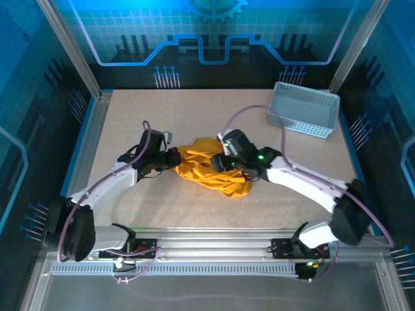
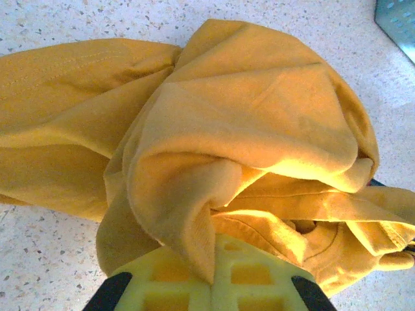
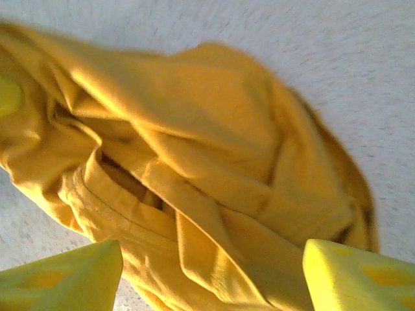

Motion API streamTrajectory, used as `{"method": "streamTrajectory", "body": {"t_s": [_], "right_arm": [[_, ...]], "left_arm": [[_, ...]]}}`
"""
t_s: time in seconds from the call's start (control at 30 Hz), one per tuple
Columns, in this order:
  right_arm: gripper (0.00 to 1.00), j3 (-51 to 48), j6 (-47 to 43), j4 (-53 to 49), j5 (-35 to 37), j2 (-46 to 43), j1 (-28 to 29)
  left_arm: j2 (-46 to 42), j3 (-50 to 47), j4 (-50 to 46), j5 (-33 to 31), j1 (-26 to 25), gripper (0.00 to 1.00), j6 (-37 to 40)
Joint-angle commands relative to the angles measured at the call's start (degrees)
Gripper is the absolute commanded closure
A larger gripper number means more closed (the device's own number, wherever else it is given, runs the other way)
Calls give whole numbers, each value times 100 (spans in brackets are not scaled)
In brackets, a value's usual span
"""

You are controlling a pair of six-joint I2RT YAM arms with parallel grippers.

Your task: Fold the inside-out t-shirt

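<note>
T-shirt [image 1: 209,170]: bunched on desk [image 1: 162,204], unfolded.
Left claw [image 2: 214,275]: clamped on a fabric fold, anchoring it.
Right claw [image 3: 211,262]: parted above the cloth, ready to pinch.

1. a robotics lab test cell: the left arm [image 1: 107,184] and right arm [image 1: 305,184] are bolted to an aluminium rail [image 1: 214,249] well behind the right claw [image 1: 219,162].
2. aluminium posts [image 1: 68,42] and blue panels [image 1: 130,26] printed with circuit lines and a gear wall in the space beyond and to both sides of the claw.
3. the bunched yellow t-shirt lies under the claw.
4. a lilac cable [image 1: 253,107] loops loose just behind the claw.
</note>
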Motion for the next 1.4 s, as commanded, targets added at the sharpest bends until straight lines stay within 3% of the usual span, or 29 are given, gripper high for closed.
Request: {"method": "streamTrajectory", "body": {"t_s": [0.0, 0.13, 0.17, 0.2, 0.3, 0.37, 0.6, 0.7, 0.87, 1.03, 1.1, 1.2, 1.3, 1.37], "right_arm": [[27, 352, -406, -282, 114, 613, 180], [28, 615, -303, -362, 444, 1210, 201], [34, 687, -250, -435, 637, 1338, 202], [41, 740, -208, -509, 811, 1405, 194], [82, 696, -119, -509, 1146, 1279, 211], [99, 545, -155, -425, 1278, 899, 215], [100, 412, -382, -717, 1633, -822, -86], [100, 451, -433, -827, 1179, -1673, -374], [100, 427, -29, -1003, -272, -2656, -1207], [100, -145, 533, -772, -901, -2525, -1401], [100, -365, 888, -625, -904, -2180, -1422], [100, -331, 1324, -750, -1027, -1436, -1615], [100, -25, 1525, -1268, -980, -899, -1888], [100, -69, 1463, -1221, -908, -908, -1967]], "left_arm": [[-282, -176, 292, 156, -22, 100, -90], [-428, -242, 264, 144, -22, 100, -111], [-471, -259, 268, 136, -22, 100, -98], [-499, -265, 265, 123, -22, 100, -98], [-549, -246, 188, -51, -22, 100, -83], [-545, -132, 22, -293, 7, 100, -92], [-792, 505, -195, -340, 413, 100, -36], [-1011, 915, -232, -181, 664, 100, -47], [-1164, 1566, -224, 106, 682, 100, -125], [-61, 2037, -434, 682, 643, 89, -62], [961, 2736, -1362, 630, 487, 78, 274], [2412, 4010, -3232, -176, 52, 74, 794], [2229, 3603, -2946, -839, -348, 51, 739], [1608, 2932, -2458, -1144, -625, 45, 541]]}}
